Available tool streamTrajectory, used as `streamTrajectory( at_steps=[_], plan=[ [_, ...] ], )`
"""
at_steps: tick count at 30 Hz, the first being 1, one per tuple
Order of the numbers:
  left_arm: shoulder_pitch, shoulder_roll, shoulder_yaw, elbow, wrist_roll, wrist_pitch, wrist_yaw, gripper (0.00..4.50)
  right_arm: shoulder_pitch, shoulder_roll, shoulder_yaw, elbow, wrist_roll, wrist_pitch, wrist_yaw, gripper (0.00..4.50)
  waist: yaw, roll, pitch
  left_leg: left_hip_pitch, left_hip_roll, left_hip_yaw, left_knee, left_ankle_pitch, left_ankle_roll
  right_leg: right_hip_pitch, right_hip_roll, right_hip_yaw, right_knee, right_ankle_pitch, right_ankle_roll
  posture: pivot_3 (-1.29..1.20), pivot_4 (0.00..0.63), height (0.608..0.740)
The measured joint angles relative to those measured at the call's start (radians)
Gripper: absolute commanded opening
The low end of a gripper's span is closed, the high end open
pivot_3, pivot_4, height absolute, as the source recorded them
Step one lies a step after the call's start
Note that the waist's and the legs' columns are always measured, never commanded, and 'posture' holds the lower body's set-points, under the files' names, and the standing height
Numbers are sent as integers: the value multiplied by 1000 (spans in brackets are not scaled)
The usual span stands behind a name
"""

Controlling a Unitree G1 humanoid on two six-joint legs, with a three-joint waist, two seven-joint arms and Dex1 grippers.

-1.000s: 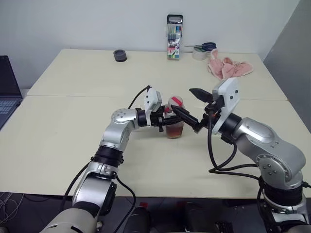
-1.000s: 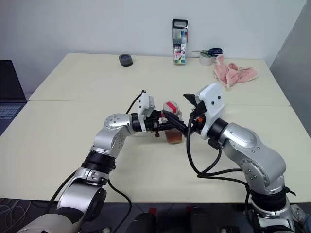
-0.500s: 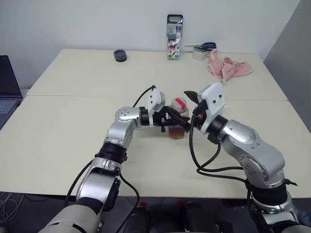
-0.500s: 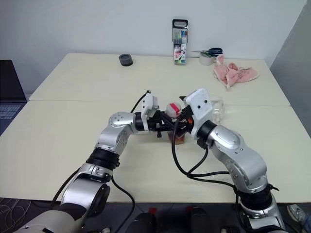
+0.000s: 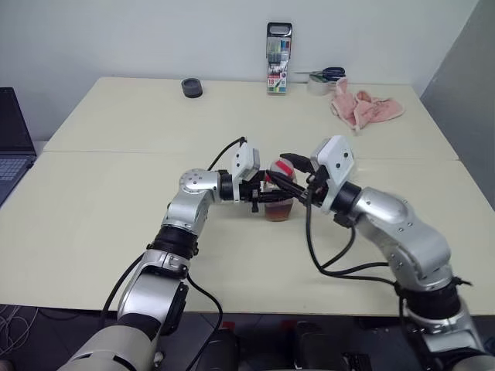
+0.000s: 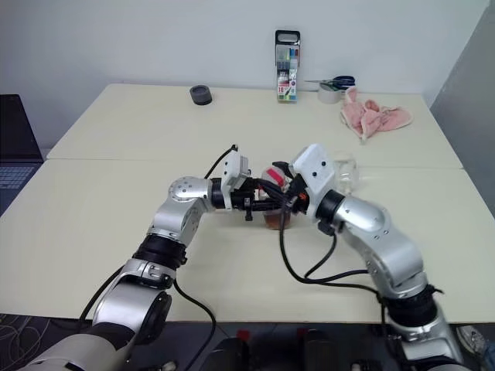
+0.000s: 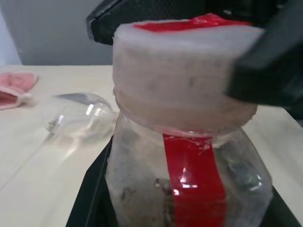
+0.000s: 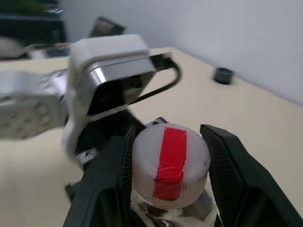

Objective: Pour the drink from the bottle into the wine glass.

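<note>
Bottle (image 5: 279, 202) pinched in left end effector (image 5: 267, 188), cap (image 8: 170, 172) between right end effector's (image 8: 170, 189) spread fingers.

bottle (image 5: 278, 202) mid-table (image 5: 116, 201) between both grippers, wine glass (image 6: 346, 173) lying right of it, marker case (image 5: 278, 69) behind

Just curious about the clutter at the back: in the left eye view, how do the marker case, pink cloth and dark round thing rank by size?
1. Pink cloth
2. Marker case, close to the cloth
3. Dark round thing, clearly smallest
</note>
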Motion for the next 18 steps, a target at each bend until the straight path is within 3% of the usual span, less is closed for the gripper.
streamTrajectory(
  at_steps=[4, 7, 8, 12, 18],
  plan=[
    [-1, 3, -14, -19, 1, 0, -34, 1706, -124, -74, 16, 173, 27, -70, 278, 1851, -6, 1, 1, 0, 1, -1, 0, 0, 0, 0, 1, -1, 0, 0, 0, 0, 150, 740],
    [-1, 3, -15, -18, 1, 20, -30, 1705, -139, -60, 12, 218, 34, -70, 312, 1851, -7, 1, 1, -2, 1, -1, 1, 0, 0, -1, 0, -1, 0, 0, 0, 0, 150, 740],
    [-1, 3, -14, -18, 0, 28, -25, 1705, -129, -48, 2, 216, 32, -70, 295, 2597, -7, 1, 1, -3, 1, -1, 1, 0, 0, -2, 0, -1, 0, 0, 0, 0, 150, 740],
    [-2, -7, 19, -14, -4, 58, 46, 1695, -39, -10, -55, 134, 22, -55, 159, 3937, -4, 1, 1, -11, 0, -2, 3, 1, -2, -10, -2, 0, 2, 0, 0, 0, 150, 740],
    [-25, -31, 31, 45, 8, 33, 104, 1694, 133, 67, -150, -177, 39, 78, -109, 3944, 4, 1, 1, -17, 0, -1, 4, 2, -4, -16, -2, 0, 3, 1, 0, 0, 150, 740]
  ],
)
